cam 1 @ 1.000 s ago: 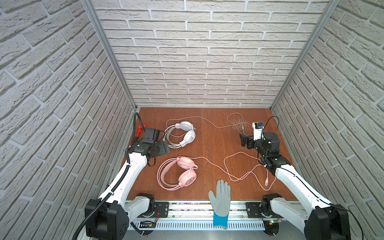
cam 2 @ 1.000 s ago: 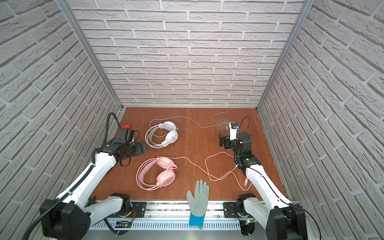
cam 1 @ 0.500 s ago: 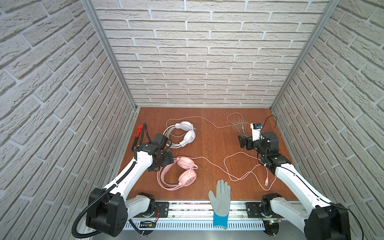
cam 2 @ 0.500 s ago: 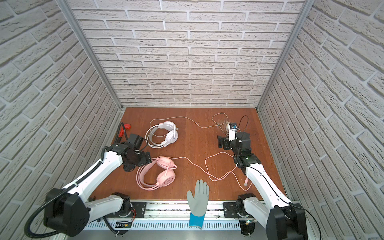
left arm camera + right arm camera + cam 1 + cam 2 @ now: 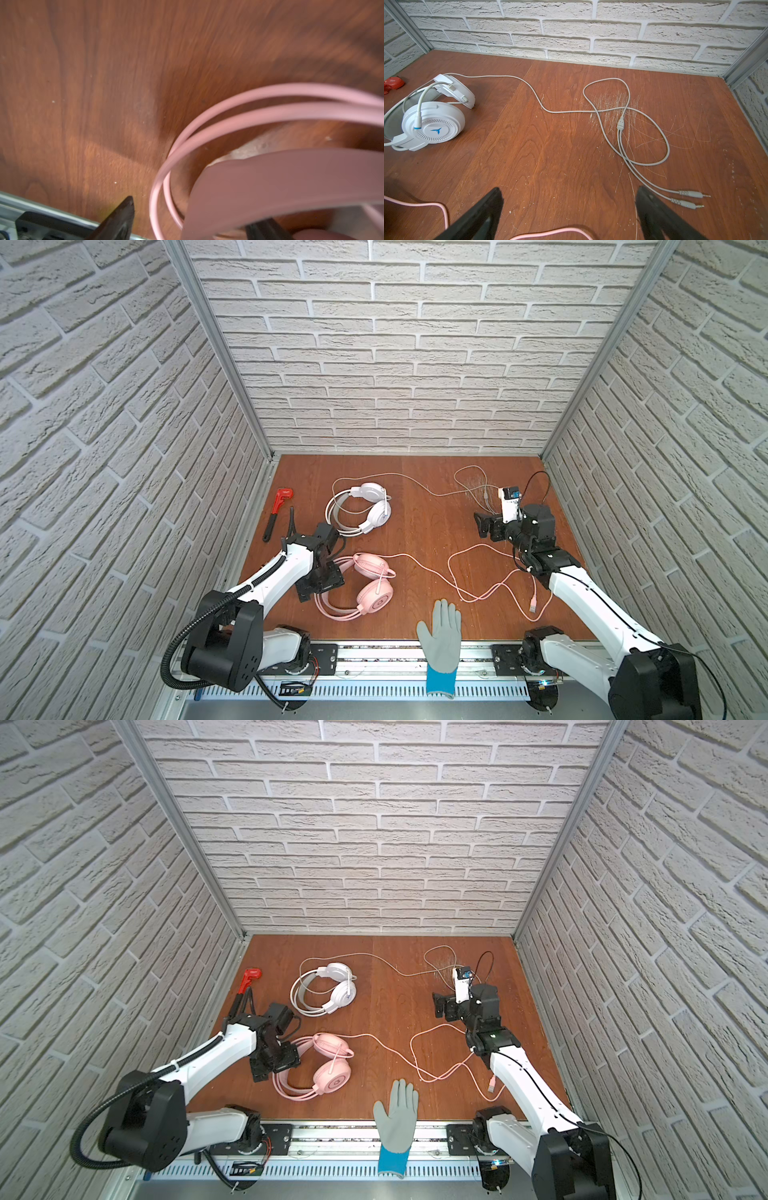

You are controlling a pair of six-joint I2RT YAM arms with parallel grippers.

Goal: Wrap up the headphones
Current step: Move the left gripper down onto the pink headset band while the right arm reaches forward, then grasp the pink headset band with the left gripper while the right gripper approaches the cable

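Left gripper [image 5: 321, 580] is sitting over the headband [image 5: 280, 182] of the pink headset [image 5: 370, 585], which is lying flat near the front left of the table [image 5: 424, 526]. Its fingers are standing apart, straddling the pink bands. One fingertip [image 5: 127, 209] is showing a clear gap to them; the far one is hidden, so I cannot tell contact there.

Right gripper [image 5: 569, 194] is hovering with fingers [image 5: 483, 216] spread wide, holding nothing. The white headset [image 5: 370, 510] is lying behind the pink one, its cable [image 5: 604, 110] trailing loose toward the right gripper.
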